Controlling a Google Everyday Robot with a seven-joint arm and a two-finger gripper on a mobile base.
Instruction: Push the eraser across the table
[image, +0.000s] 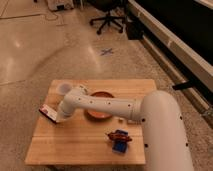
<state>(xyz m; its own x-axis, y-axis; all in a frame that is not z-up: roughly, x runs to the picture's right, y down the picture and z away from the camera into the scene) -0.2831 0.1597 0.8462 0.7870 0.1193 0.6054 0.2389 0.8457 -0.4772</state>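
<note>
Eraser: the small flat red-and-white block (48, 113) lies at the left edge of the pale wooden surface (80, 145), touching the white arm's tool (59, 119). It likely slides light and stiff, best nudged broadside; whether the tool is clenched, I cannot tell.

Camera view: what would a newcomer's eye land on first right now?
The big white arm sweeping across the wooden table, its gripper down at the left edge against the eraser. Next, the red-brown bowl at the table's middle, partly behind the arm, and the small blue and red object toward the front right.
</note>
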